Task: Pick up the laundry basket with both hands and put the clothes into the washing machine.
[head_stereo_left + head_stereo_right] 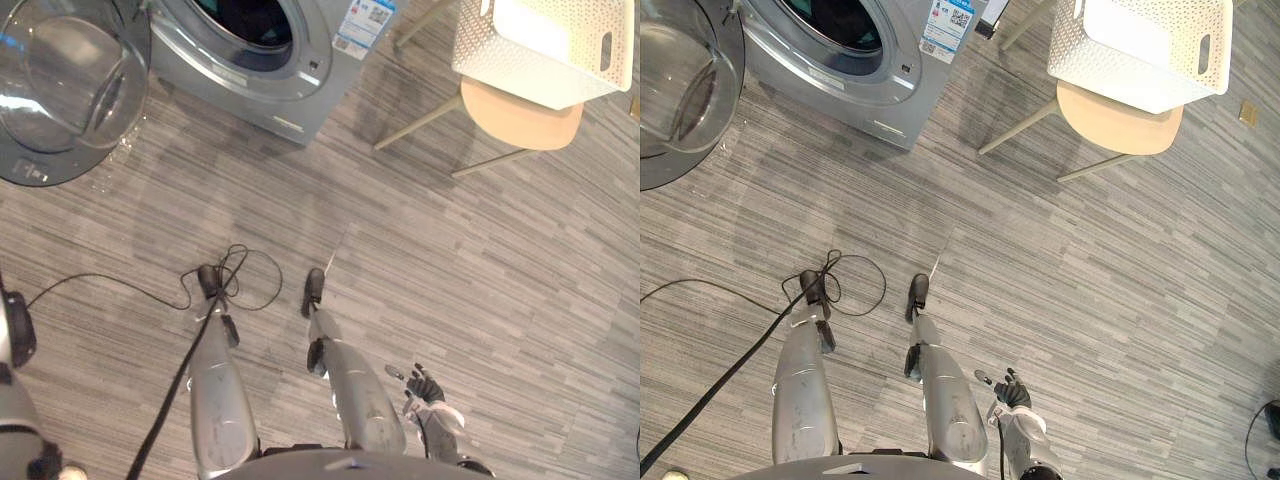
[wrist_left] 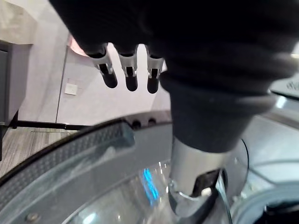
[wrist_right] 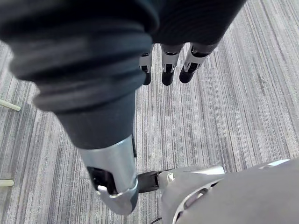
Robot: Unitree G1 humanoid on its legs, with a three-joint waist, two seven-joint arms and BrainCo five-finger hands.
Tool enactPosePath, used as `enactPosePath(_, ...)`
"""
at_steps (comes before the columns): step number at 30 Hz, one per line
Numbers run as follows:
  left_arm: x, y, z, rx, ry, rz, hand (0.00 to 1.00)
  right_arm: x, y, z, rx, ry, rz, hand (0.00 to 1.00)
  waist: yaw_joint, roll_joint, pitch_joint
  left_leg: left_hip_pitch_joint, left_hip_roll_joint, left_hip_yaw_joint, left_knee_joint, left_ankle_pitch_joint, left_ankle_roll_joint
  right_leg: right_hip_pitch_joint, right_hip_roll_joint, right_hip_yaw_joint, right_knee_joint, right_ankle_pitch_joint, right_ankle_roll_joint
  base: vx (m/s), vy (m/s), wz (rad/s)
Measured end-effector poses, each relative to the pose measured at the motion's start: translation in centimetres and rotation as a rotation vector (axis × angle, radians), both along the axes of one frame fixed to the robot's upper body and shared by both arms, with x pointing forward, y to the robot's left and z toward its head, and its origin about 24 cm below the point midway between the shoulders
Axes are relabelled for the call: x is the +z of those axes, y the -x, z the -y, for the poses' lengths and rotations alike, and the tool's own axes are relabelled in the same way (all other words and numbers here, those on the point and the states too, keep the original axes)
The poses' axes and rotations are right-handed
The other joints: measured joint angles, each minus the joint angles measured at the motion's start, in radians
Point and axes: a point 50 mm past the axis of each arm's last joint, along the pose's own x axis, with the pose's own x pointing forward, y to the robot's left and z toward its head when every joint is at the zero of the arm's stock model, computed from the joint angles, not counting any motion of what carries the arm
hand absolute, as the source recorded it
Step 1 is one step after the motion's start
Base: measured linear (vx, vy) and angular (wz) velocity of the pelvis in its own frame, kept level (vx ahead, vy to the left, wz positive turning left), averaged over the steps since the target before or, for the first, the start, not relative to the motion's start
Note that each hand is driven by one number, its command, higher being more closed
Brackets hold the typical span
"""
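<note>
Laundry basket (image 1: 545,60): white perforated plastic, prob. light & stiff, may flex if loaded. Best grip = slot handles (image 1: 605,50) on 2 opp. rims, 1 per robot hand. It sits on a chair (image 1: 520,118), right of the washing machine (image 1: 270,70), door (image 1: 60,90) open. Both hands are well apart from it: right robot hand (image 3: 168,70) hangs over the floor (image 1: 450,260), left robot hand (image 2: 131,74) by the door. Fingers straight & loose, holding nothing.

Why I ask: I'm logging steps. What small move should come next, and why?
Probably push the open washing machine door shut with the left hand: the white laundry basket on the chair is already empty, and the left hand is open and empty, by the door.
</note>
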Motion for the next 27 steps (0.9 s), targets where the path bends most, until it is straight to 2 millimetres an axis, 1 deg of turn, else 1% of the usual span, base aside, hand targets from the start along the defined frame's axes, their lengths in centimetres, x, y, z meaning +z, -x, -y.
enactPosePath(1,-0.2,-0.2,0.3,-0.002,-0.015,-0.017,0.0,0.0,0.0,0.0,0.001,0.0,0.001,0.0,-0.003,-0.001,0.0,0.0,-0.003,0.0,-0.004,0.006,0.0,0.0,-0.002,0.0,0.0,-0.009,0.006,0.0,-0.08,0.13)
enactPosePath(2,-0.3,-0.5,0.5,0.004,-0.038,-0.042,0.0,-0.2,0.2,-0.2,0.01,-0.005,-0.012,0.0,-0.007,-0.016,-0.01,-0.003,-0.018,0.002,-0.013,0.02,-0.006,-0.005,-0.011,0.001,0.0,-0.068,-0.007,-0.01,-0.064,0.1)
enactPosePath(4,-0.2,-0.7,0.8,0.001,-0.061,-0.057,0.0,-0.4,0.2,-0.4,0.023,-0.004,-0.026,0.0,-0.007,-0.018,-0.017,-0.004,-0.022,0.004,-0.033,0.038,-0.009,-0.014,-0.012,-0.005,0.0,-0.079,-0.003,-0.01,-0.06,0.08)
enactPosePath(5,-0.3,-1.1,1.3,-0.005,-0.089,-0.075,0.0,-0.5,0.1,-0.4,0.025,-0.007,-0.032,0.0,-0.009,-0.019,-0.024,-0.004,-0.033,0.006,-0.059,0.061,-0.009,-0.023,-0.019,-0.017,0.0,-0.083,0.003,0.0,-0.044,0.1)
enactPosePath(7,-0.2,-1.3,1.6,-0.009,-0.108,-0.082,0.0,-0.4,-0.1,-0.5,0.027,-0.007,-0.028,0.0,-0.009,-0.019,-0.025,-0.004,-0.038,0.006,-0.065,0.069,-0.008,-0.024,-0.025,-0.025,0.0,-0.08,0.007,0.0,-0.02,0.1)
enactPosePath(9,-0.3,-1.8,2.3,-0.031,-0.11,-0.09,0.0,-0.3,-0.4,-0.5,0.03,-0.008,-0.023,0.0,-0.01,-0.021,-0.028,-0.005,-0.051,0.007,-0.065,0.07,-0.007,-0.023,-0.038,-0.028,0.0,-0.071,0.02,0.01,0.017,0.12)
enactPosePath(12,-1.0,-2.7,3.7,-0.073,-0.094,-0.088,0.0,-0.4,-0.6,-0.6,0.033,-0.012,-0.028,0.0,-0.011,-0.023,-0.03,-0.004,-0.074,0.007,-0.058,0.067,-0.002,-0.018,-0.063,-0.027,0.0,-0.065,0.02,0.01,0.033,0.13)
enactPosePath(13,-1.2,-3.0,4.1,-0.082,-0.084,-0.089,0.0,-0.5,-0.8,-0.8,0.042,-0.015,-0.038,0.0,-0.015,-0.023,-0.03,-0.004,-0.081,0.007,-0.045,0.059,0.009,-0.011,-0.071,-0.027,0.0,-0.062,0.02,0.01,0.038,0.16)
enactPosePath(14,-1.4,-3.2,4.4,-0.089,-0.076,-0.092,0.0,-0.6,-0.9,-0.9,0.048,-0.016,-0.041,0.0,-0.018,-0.023,-0.03,-0.002,-0.087,0.006,-0.042,0.056,0.011,-0.006,-0.075,-0.027,0.0,-0.061,0.019,0.0,0.034,0.16)
enactPosePath(16,-2.3,-3.5,4.9,-0.096,-0.059,-0.102,0.0,-0.5,-1.5,-1.3,0.068,-0.025,-0.038,0.0,-0.031,-0.023,-0.03,0.0,-0.106,0.005,-0.029,0.045,0.027,0.004,-0.093,-0.026,0.0,-0.057,0.021,-0.01,0.03,0.14)
enactPosePath(17,-2.6,-3.6,5.0,-0.096,-0.057,-0.106,0.0,-0.5,-1.6,-1.3,0.072,-0.028,-0.04,0.0,-0.034,-0.024,-0.031,0.0,-0.112,0.006,-0.028,0.044,0.028,0.005,-0.097,-0.026,0.0,-0.056,0.023,-0.03,0.03,0.12)
enactPosePath(19,-3.6,-4.0,5.9,-0.116,-0.048,-0.092,0.0,-0.6,-1.8,-1.4,0.08,-0.035,-0.046,0.0,-0.043,-0.025,-0.031,0.002,-0.139,0.008,-0.03,0.043,0.032,0.005,-0.124,-0.023,0.0,-0.055,0.026,-0.04,0.024,0.12)
enactPosePath(21,-4.3,-4.2,6.5,-0.131,-0.038,-0.085,0.0,-0.7,-1.9,-1.5,0.085,-0.036,-0.06,0.0,-0.05,-0.026,-0.032,0.008,-0.155,0.013,-0.031,0.042,0.037,0.008,-0.138,-0.018,0.001,-0.053,0.029,-0.04,0.027,0.09)
enactPosePath(23,-5.6,-4.8,7.8,-0.156,-0.018,-0.082,0.0,-0.7,-2.1,-1.7,0.121,-0.013,-0.068,0.0,-0.053,-0.026,-0.032,0.026,-0.177,0.027,-0.037,0.041,0.039,0.006,-0.163,-0.006,0.027,-0.054,0.031,-0.06,0.045,0.08)
enactPosePath(24,-6.2,-5.0,8.3,-0.168,-0.006,-0.083,0.0,-0.7,-2.3,-1.8,0.135,-0.008,-0.069,0.0,-0.055,-0.028,-0.032,0.037,-0.186,0.036,-0.042,0.04,0.04,0.006,-0.174,-0.002,0.036,-0.061,0.039,-0.09,0.062,0.12)
enactPosePath(25,-6.8,-5.3,9.4,-0.198,0.026,-0.069,0.0,-0.6,-2.8,-2.0,0.144,-0.007,-0.067,0.0,-0.064,-0.028,-0.033,0.054,-0.209,0.04,-0.055,0.039,0.041,0.005,-0.196,0.001,0.045,-0.072,0.053,-0.11,0.064,0.11)
enactPosePath(27,-7.5,-5.6,10.9,-0.238,0.048,-0.054,0.0,-0.4,-3.1,-2.0,0.146,-0.004,-0.057,0.0,-0.068,-0.032,-0.034,0.072,-0.236,0.05,-0.093,0.039,0.041,0.004,-0.22,0.002,0.046,-0.097,0.071,-0.1,0.065,0.15)
